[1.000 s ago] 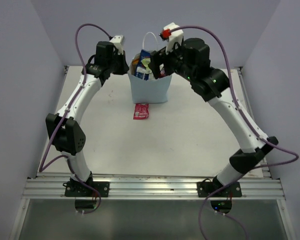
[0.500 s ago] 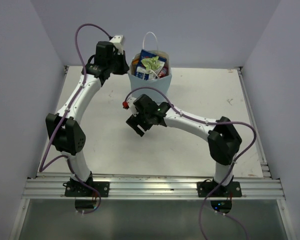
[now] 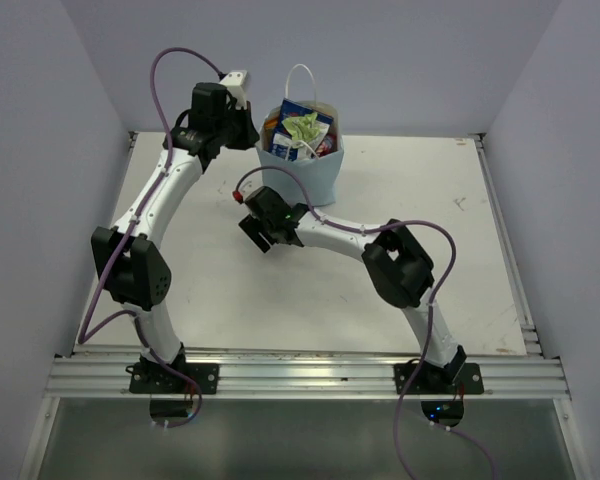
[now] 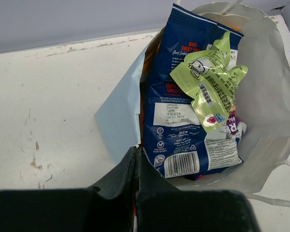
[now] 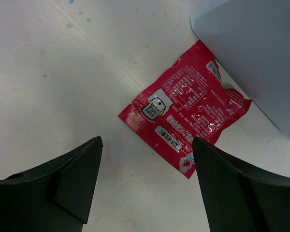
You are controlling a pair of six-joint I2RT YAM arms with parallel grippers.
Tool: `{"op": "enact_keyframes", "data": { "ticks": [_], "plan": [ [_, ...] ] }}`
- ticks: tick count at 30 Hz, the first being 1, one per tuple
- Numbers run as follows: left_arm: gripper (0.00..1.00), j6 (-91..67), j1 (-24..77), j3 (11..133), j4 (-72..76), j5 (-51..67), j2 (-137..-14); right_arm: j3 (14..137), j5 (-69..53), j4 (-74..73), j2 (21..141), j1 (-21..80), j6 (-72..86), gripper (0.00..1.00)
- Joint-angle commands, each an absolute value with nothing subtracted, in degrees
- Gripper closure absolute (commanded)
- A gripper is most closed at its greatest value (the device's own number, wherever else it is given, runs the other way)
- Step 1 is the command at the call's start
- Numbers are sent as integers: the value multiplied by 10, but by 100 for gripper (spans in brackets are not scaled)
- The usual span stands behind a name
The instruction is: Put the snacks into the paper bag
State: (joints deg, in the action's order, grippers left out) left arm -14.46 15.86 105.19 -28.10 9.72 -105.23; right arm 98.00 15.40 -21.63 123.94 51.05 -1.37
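Left gripper (image 4: pixel 136 153), jaws closed, sits at the bag's (image 4: pixel 275 96) left rim; whether it pinches paper is unclear. Inside, a blue packet (image 4: pixel 179 140) reads "SPICY SWEET CHI…". A green sachet (image 4: pixel 210 89) overlaps it, and a purple packet (image 4: pixel 234 128) is mostly hidden. Right gripper (image 5: pixel 147 142) gapes empty above the red packet (image 5: pixel 188 108) just in front of the bag, its print illegible.

From my station I read the paper bag (image 3: pixel 320 165) as pale blue-grey outside and white inside. The blue-white packet (image 4: pixel 181 125) in it is deep blue with red and white lettering and a white barcode panel. At its 1 o'clock the green sachet (image 4: pixel 209 82) is lime with dark print. A purple candy bag (image 4: pixel 236 126) peeks out at 4 o'clock. The red packet (image 5: pixel 183 111) is glossy red with white label blocks, on the white table (image 5: pixel 63 58).
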Motion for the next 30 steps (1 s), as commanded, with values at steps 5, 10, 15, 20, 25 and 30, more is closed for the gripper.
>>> {"op": "enact_keyframes", "data": {
  "ticks": [5, 10, 15, 20, 25, 30],
  "plan": [
    [100, -134, 152, 1052, -266, 103, -1029, 1005, 247, -144, 1295, 483, 17, 20],
    [100, -135, 152, 1047, -265, 110, -1032, 1048, 243, -156, 1338, 454, 42, 19],
    [100, -132, 151, 1046, -265, 106, -1031, 1057, 241, -184, 1364, 435, 56, 19],
    [100, -132, 149, 1055, -265, 105, -1033, 1035, 215, -221, 1375, 429, 76, 31],
    [100, -133, 146, 1061, -263, 103, -1034, 994, 185, -232, 1383, 427, 96, 66],
    [100, -134, 145, 1061, -258, 100, -1032, 974, 182, -237, 1354, 426, 81, 100]
  ]
}}
